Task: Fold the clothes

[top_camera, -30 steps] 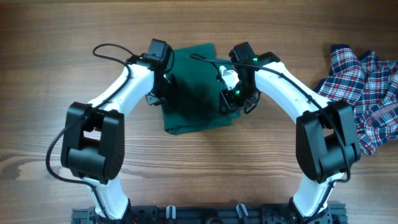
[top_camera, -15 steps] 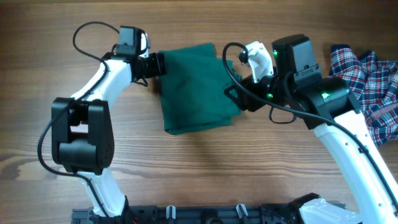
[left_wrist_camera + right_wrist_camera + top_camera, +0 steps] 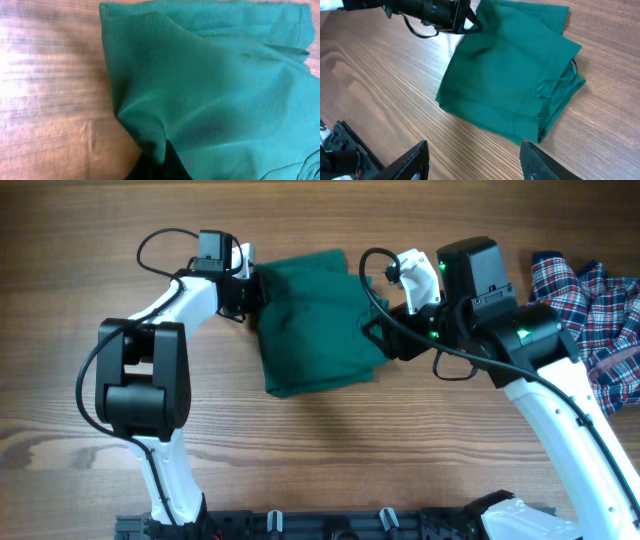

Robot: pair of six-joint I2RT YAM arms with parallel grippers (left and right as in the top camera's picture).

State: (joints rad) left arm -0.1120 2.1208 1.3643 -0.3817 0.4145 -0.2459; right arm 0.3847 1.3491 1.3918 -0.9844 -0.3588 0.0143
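Where the overhead view shows both arms reaching in from 6 o'clock, the dark green garment (image 3: 315,320) lies folded into a rough rectangle on the wooden table (image 3: 330,450), a little toward 12 o'clock of centre. The left claw (image 3: 252,288) meets the garment's 9 o'clock edge near its 10 o'clock corner, so the cloth spreads away from it toward 3 o'clock. In the left wrist view green fabric fills most of the frame, and its creases run down into a dark shape at 6 o'clock; the claw is pinching the cloth's edge there, with bare wood showing at 9 o'clock.

The right claw (image 3: 474,147) is raised off the table at the garment's 3 o'clock side, touching nothing. Its two fingers (image 3: 417,157) stand spread wide at the 7 and 5 o'clock corners of the right wrist view. From this claw the garment lies toward 12 o'clock, apart from both fingers, with bare wood between. A thin cord loop (image 3: 560,87) rests on the cloth's 3 o'clock edge in that view, where the stacked layers show as a thick fold.

A second piece, the plaid garment (image 3: 590,310) in navy, red and white, lies crumpled at the overhead frame's 3 o'clock edge, well apart from the green one, beyond the right arm.
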